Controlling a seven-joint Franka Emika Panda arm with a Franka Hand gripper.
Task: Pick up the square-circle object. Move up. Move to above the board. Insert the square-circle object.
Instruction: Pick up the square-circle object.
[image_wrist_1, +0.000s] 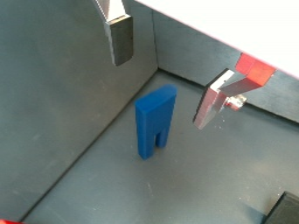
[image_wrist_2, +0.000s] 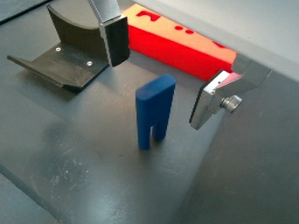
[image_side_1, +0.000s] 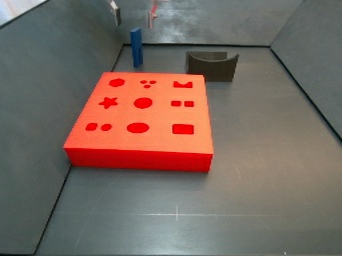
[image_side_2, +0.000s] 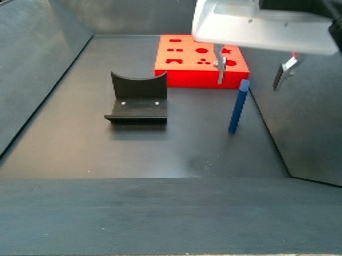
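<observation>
Over at the left of a wrist view sits the dark U-shaped fixture (image_wrist_2: 73, 59), then the large flat red slab of a board (image_wrist_2: 176, 48), and nearer, the slim, tall blue square-circle object (image_wrist_2: 153, 111) standing upright on the grey desk (image_wrist_2: 82, 166). The claw (image_wrist_2: 163, 74) hangs above it, wide open and empty, plates apart. It should drop straight, centre on the peg, then squeeze evenly.

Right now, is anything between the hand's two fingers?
No: the upright blue peg stands below the open hand's fingers, untouched, in both wrist views.
</observation>
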